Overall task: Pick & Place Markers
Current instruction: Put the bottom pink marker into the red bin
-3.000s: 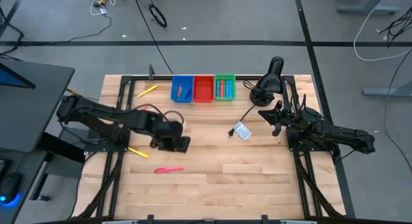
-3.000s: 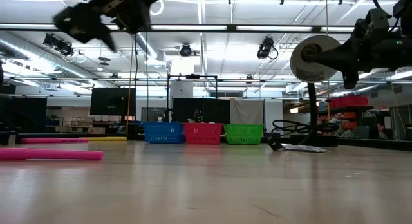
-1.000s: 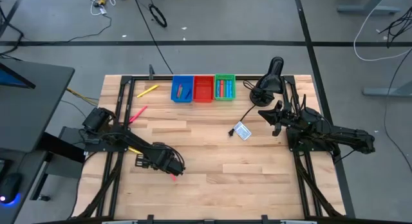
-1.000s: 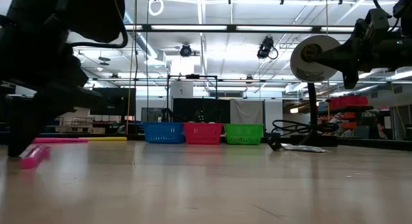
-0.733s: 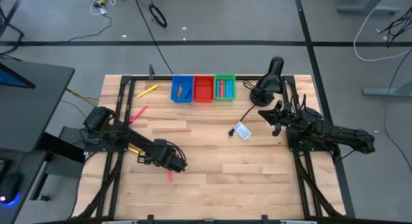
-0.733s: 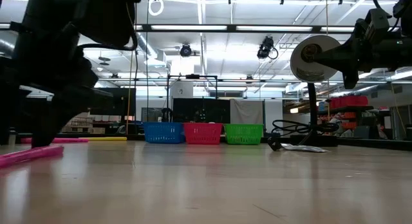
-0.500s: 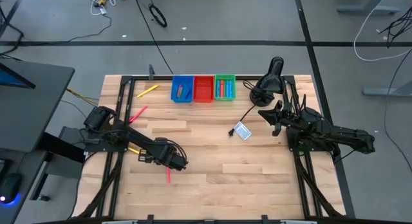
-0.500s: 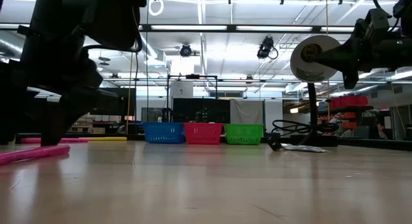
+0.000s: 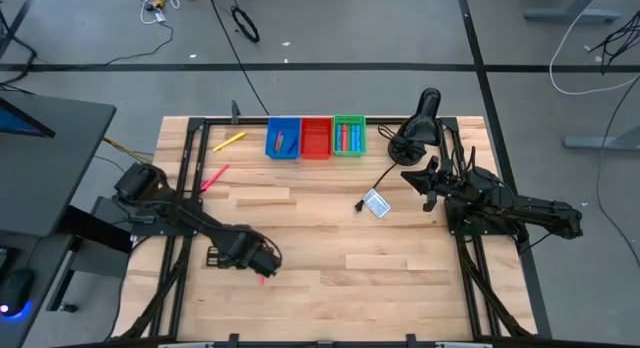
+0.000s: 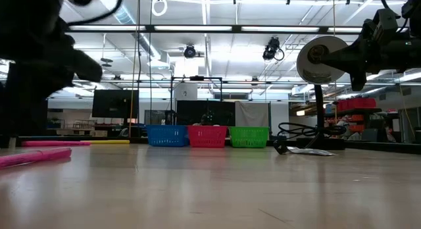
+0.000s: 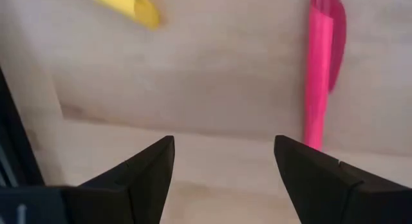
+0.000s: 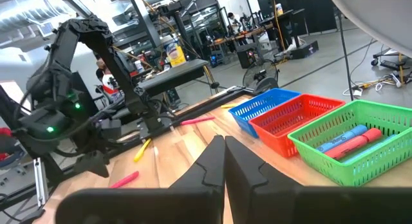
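Note:
My left gripper (image 9: 253, 257) (image 11: 224, 141) hangs open over the table's near left part, pointing down with nothing between its fingers. A pink marker (image 11: 319, 69) (image 9: 262, 278) (image 10: 36, 156) lies flat on the wood just outside one finger. The end of a yellow marker (image 11: 125, 4) lies a little farther off. Another pink marker (image 9: 214, 177) and another yellow one (image 9: 228, 141) lie toward the far left. More markers (image 9: 348, 137) lie in the green bin. My right gripper (image 9: 428, 183) (image 12: 225, 161) waits shut at the right, pointing level.
Blue (image 9: 283, 138), red (image 9: 316, 138) and green (image 9: 349, 136) bins stand in a row at the far edge. A white-and-blue card (image 9: 376, 203) with a cable lies right of centre. A dark stand (image 9: 420, 123) rises at the far right.
My left gripper has risen and drifted a little toward the table's left edge, staying open. The pink marker below it turned about on the wood early in the second and has lain still since.

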Tool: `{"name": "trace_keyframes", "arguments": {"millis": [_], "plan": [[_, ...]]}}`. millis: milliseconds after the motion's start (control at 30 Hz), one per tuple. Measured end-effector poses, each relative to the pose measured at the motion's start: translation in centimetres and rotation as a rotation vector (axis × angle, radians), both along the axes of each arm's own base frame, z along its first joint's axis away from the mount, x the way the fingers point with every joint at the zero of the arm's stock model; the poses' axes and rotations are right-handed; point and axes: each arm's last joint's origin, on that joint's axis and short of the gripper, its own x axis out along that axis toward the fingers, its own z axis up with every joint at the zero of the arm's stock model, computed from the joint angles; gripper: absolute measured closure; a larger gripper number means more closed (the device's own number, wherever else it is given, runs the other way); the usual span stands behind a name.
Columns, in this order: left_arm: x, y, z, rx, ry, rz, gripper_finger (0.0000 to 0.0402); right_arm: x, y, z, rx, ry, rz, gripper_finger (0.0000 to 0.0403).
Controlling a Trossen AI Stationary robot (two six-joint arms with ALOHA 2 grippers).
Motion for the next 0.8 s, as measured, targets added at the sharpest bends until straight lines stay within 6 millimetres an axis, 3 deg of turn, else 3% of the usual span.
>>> {"name": "trace_keyframes", "arguments": {"millis": [367, 800], "plan": [[0.9, -2.5, 0.5, -0.061, -0.222, 0.123, 0.0126, 0.0, 0.0, 0.0, 0.0, 0.0, 0.001, 0.0392], [2.1, -1.0, -0.2, -0.007, -0.235, 0.16, 0.0126, 0.0, 0.0, 0.0, 0.0, 0.0, 0.0, 0.0392]]}}
